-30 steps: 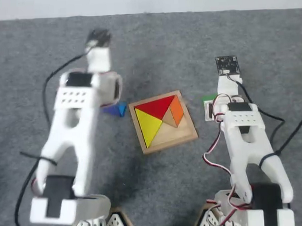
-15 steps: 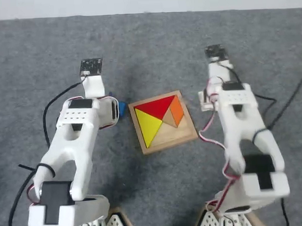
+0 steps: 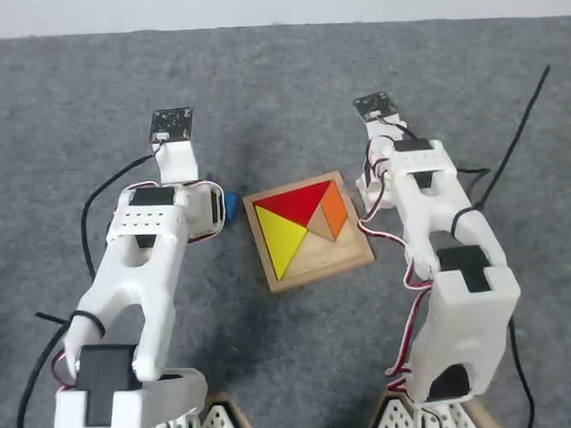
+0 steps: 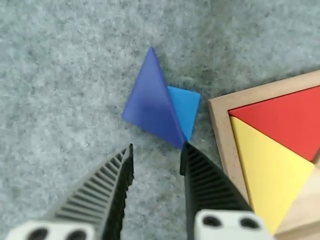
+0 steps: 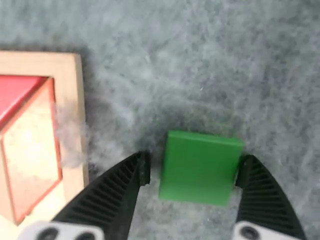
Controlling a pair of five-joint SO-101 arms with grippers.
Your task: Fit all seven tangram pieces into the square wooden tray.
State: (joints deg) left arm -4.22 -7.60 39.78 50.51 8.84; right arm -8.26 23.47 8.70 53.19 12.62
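The wooden tray sits on the gray desk between the two arms. Three pieces are in the tray: a red triangle, a yellow triangle and an orange piece. The rest of the tray is bare wood, so most of the job is not done yet.

The green piece lies flat on the desk, near the tray's right edge but not touching it. The right gripper hangs over it. Its fingers are spread wide, one on each side of the green piece, and they do not squeeze it yet.

Two blue pieces lie just beside the tray's left edge. The dark blue triangle touches the light blue piece and seems to lie partly over it. The left gripper is above the desk next to them. Its fingers are partly open and hold nothing. One tip is very close to a corner of the dark blue triangle.

The step now looks like picking up the green piece. To do it well, the right arm should go straight down and close on the two flat sides. It should squeeze gently so the piece does not pop out. Then it should lift high enough to clear the tray's rim. The left arm should take only one blue piece at a time, because they sit so close together.
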